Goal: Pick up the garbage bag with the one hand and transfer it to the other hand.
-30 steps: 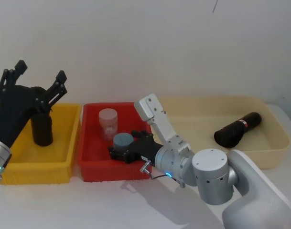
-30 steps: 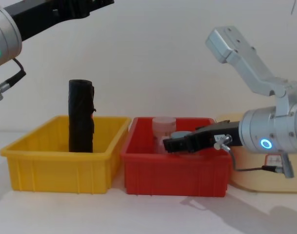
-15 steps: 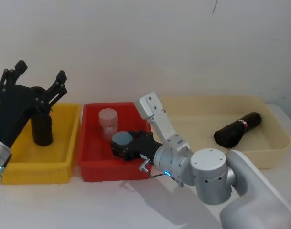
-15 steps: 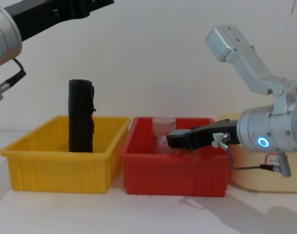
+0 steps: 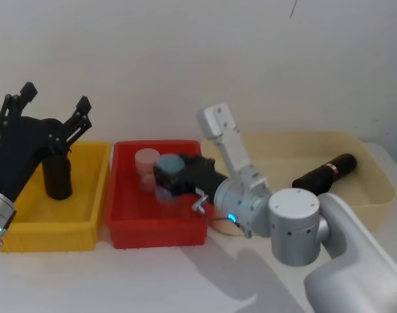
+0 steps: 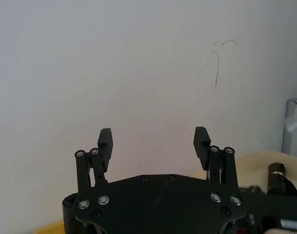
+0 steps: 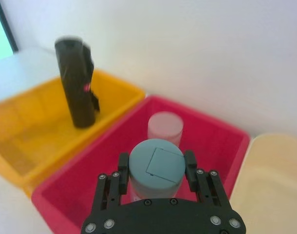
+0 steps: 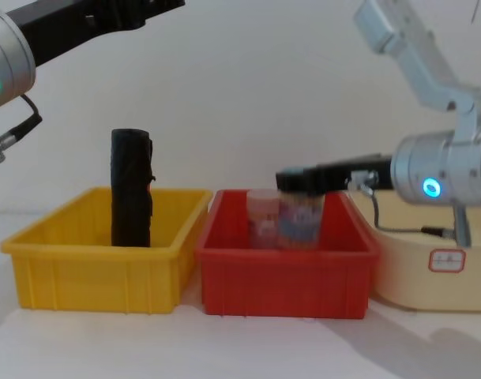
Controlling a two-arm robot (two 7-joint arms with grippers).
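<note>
While the garbage bag [image 5: 57,175] stands untouched in the yellow bin [image 5: 87,222] at the left of the bench [image 5: 152,280], a blue-lidded jar [image 5: 169,171] is held clenched in the right gripper [image 7: 155,170], raised above the red bin [image 5: 130,228] at the centre. A second, pale-lidded jar [image 7: 164,127] is seen on the red bin's floor, just beyond the held one. The left gripper [image 5: 49,107] is poised high toward the near side of the yellow bin, its jaws spread wide and empty, above and slightly in front of the bag.

For the pick to be done well, it is judged that the spread jaws should be lowered squarely around the upper part of the roll, with the fingers kept off the bin wall, and closed firmly enough that the crinkled plastic is not allowed to slip. Enough of the roll would best be left exposed for the receiving gripper, which is judged to need freeing of its jar first.

The bag is shown as a tall black cylinder of wrinkled plastic, upright, rising well above the bin's rim, with a small red-orange mark on its side [image 7: 86,87]. A similar black roll [image 5: 323,176] is seen lying on its side in the cream tray [image 5: 354,215] at the right, well apart from both grippers.
</note>
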